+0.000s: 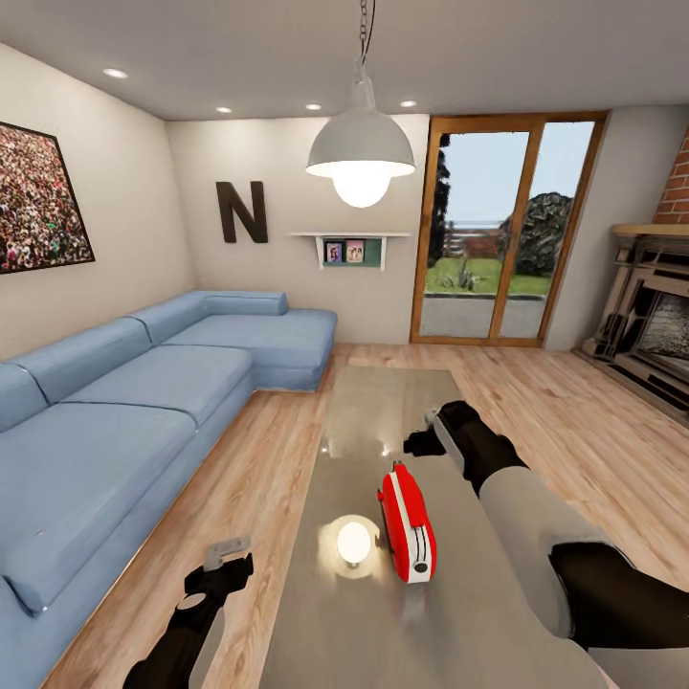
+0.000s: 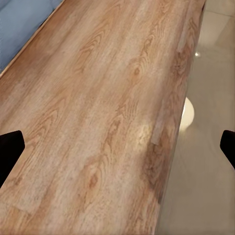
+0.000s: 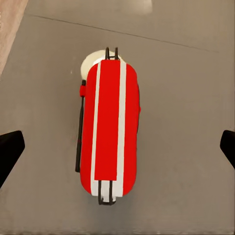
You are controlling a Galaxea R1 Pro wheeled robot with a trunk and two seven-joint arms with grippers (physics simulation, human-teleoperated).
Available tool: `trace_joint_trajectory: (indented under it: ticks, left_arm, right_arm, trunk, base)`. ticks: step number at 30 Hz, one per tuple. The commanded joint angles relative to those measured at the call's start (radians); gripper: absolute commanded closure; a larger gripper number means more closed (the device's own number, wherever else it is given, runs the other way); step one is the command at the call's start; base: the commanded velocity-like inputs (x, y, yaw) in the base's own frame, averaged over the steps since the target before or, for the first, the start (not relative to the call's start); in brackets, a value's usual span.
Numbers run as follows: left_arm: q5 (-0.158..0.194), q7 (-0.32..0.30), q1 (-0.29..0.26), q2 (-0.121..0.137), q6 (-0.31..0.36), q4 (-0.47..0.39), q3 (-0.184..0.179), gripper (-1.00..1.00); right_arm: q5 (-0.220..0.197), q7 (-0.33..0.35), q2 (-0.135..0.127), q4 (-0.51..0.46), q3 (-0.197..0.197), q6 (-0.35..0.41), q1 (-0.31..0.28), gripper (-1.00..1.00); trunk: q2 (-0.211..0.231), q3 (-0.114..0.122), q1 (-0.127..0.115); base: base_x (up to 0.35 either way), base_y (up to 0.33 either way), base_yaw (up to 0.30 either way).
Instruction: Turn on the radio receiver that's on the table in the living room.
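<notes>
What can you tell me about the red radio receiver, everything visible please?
The radio receiver is a small rounded box, bright glossy red with two white stripes and a white end face. Thin dark wire loops show at both ends. It stands upright on the glossy grey table, touched by neither gripper; the right gripper hovers beyond it.

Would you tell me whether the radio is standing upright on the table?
Upright: the radio receiver stands on its base on the table, handle on top.

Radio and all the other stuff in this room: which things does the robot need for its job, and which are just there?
Needed for the job:
radio receiver
table it stands on
right gripper, hovering open above the radio

Just there:
blue sofa
pendant lamp
letter N
fireplace
wall picture
left gripper, open over the floor
</notes>
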Motion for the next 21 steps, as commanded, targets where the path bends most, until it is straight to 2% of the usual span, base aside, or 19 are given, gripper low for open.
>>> trace_joint_trajectory:
  ticks: [1,5,21]
  left_arm:
    - [0.000,0.000,0.000,0.000,0.000,0.000,0.000,-1.00]
    - [0.000,0.000,0.000,0.000,0.000,0.001,0.000,-1.00]
    - [0.000,0.000,0.000,0.001,0.000,0.001,0.000,-1.00]
  right_arm:
    - [0.001,0.001,0.001,0.021,0.001,-0.003,0.000,-1.00]
    - [0.005,0.002,0.003,0.048,0.001,-0.007,0.000,-1.00]
    - [0.009,0.000,0.004,0.050,0.003,-0.054,0.000,-1.00]
  trunk:
    - [0.000,0.000,0.000]
    - [0.000,0.000,0.000]
    - [0.000,0.000,0.000]
  base:
    - [0.000,0.000,0.000]
    - [0.000,0.000,0.000]
    - [0.000,0.000,0.000]
